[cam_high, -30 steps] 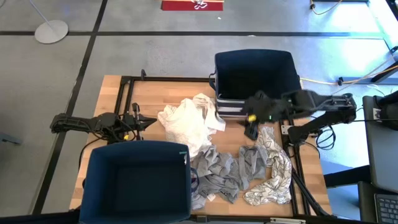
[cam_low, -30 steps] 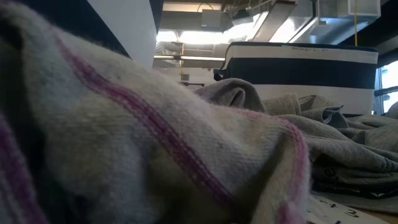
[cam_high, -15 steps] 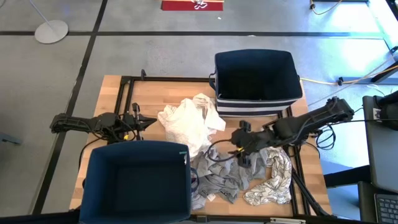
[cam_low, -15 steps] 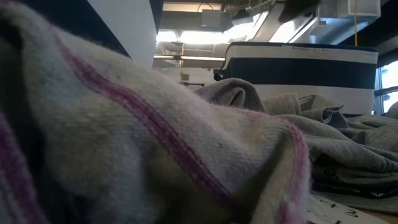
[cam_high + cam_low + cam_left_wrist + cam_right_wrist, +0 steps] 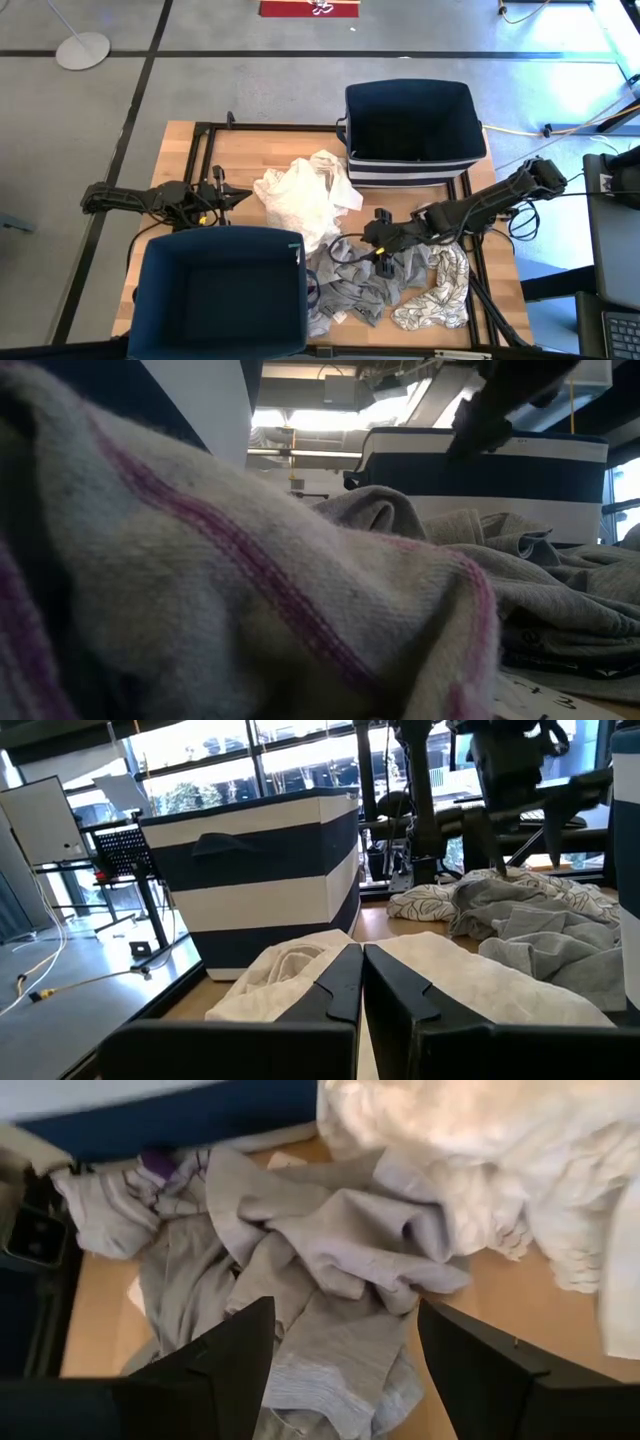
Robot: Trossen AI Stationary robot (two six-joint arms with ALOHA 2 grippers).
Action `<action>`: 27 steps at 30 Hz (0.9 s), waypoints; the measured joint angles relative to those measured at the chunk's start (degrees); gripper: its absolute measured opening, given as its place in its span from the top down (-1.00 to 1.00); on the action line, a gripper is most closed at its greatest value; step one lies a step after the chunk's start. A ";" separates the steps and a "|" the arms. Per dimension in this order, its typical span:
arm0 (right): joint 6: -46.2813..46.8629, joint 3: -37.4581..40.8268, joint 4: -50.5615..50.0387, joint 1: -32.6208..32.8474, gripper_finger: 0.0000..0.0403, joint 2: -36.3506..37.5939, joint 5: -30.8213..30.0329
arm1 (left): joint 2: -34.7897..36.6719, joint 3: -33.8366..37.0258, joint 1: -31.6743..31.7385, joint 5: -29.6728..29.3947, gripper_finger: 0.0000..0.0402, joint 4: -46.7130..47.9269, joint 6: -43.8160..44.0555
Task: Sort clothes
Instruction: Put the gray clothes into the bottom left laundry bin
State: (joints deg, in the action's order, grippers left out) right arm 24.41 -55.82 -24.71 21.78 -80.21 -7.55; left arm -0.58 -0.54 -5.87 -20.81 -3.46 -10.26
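Observation:
A white/cream garment lies crumpled at the table's middle. Heather grey garments lie in a heap toward the near edge. A white garment with dark squiggly print lies at the near right. My right gripper is open and stands just above the grey heap. In the right wrist view its fingers stand on either side of a grey fold, apart from it. My left gripper is shut and empty at the table's left, beside the white garment.
A navy bin with a striped wall stands at the far right; a second navy bin stands at the near left. In the low view a cloth with pink stripes lies close before the camera. A black frame borders the table.
My right gripper has gone from beside the far bin toward the table's near and left edges and down, and now stands over the grey heap. The clothes lie as before.

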 joint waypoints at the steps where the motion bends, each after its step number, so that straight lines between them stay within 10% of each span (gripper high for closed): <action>1: -0.09 0.34 0.34 0.00 -0.23 -0.62 0.62 | 0.02 -0.01 0.00 0.00 0.99 -0.01 0.00; 27: -5.01 0.72 3.74 -0.04 -0.23 -19.84 2.24 | 0.02 0.00 0.00 -0.01 0.99 0.04 -0.02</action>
State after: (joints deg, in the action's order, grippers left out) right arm 19.40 -55.10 -20.97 21.74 -100.04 -5.31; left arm -0.56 -0.54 -5.87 -20.82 -3.42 -10.28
